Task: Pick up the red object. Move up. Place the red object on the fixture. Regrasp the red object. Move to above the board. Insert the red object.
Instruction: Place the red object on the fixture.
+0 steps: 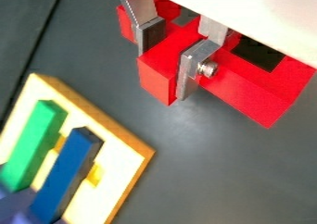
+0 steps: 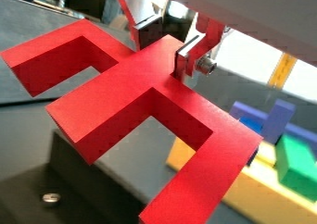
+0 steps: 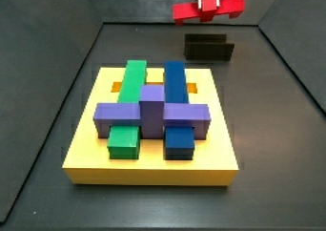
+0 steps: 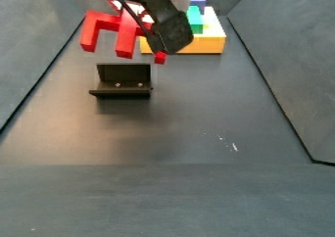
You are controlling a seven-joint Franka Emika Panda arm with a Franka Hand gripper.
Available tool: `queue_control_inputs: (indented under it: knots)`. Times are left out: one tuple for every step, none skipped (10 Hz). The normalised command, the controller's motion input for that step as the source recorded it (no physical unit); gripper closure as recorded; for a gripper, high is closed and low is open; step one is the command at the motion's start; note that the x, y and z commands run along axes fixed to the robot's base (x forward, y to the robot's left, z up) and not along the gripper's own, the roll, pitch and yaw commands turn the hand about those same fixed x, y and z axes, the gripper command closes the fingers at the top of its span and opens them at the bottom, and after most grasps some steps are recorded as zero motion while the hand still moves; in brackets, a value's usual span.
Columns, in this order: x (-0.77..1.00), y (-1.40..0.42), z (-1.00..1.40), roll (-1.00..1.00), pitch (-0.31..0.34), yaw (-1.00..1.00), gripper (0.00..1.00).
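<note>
The jaws [image 1: 171, 44] are pinching the red object [image 1: 254, 87], carrying it in the air above the fixture [image 3: 209, 50] with a clear gap between them in both side views. In a wrist view the silver fingers [image 2: 194, 54] are pressing on the stub where the piece's arms meet. In a side view the red object [image 4: 116, 32] is hanging over the fixture [image 4: 121, 80], which is sitting on the dark bench [image 4: 197, 123]. The board [image 3: 152, 120] is lying well apart, nearer the camera, bearing green, blue and purple blocks [image 3: 151, 112] in its slots.
</note>
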Motion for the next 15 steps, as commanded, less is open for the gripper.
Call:
queue_control_inputs:
  knots:
    - [0.0, 0.0, -0.1, -0.75, 0.391, 0.05, 1.0]
    - [0.0, 0.0, -0.15, -0.69, 0.366, 0.07, 1.0]
    - [0.05, -0.04, -0.21, -0.57, 0.337, 0.07, 1.0]
    - [0.17, -0.06, -0.23, -0.34, 0.337, 0.03, 1.0]
    - [0.19, 0.0, -0.11, -0.2, 0.386, 0.0, 1.0]
    - [0.28, 0.0, -0.01, 0.0, 0.303, 0.0, 1.0]
    - [0.1, 0.0, 0.0, 0.13, 0.214, 0.0, 1.0]
    - [0.07, 0.0, 0.0, 0.21, 0.157, 0.0, 1.0]
    - [0.28, 0.0, -0.08, 0.32, 0.211, 0.0, 1.0]
    - [0.34, 0.04, -0.07, 0.33, 0.214, 0.0, 1.0]
    - [0.32, 0.1, 0.0, 0.24, 0.22, 0.0, 1.0]
    - [0.16, 0.07, 0.0, 0.2, 0.166, 0.0, 1.0]
    - [0.0, 0.0, -0.05, 0.13, 0.04, 0.0, 1.0]
    - [0.0, 0.0, 0.0, 0.01, 0.014, 0.0, 1.0]
    - [0.0, 0.0, -0.02, 0.04, 0.0, 0.0, 1.0]
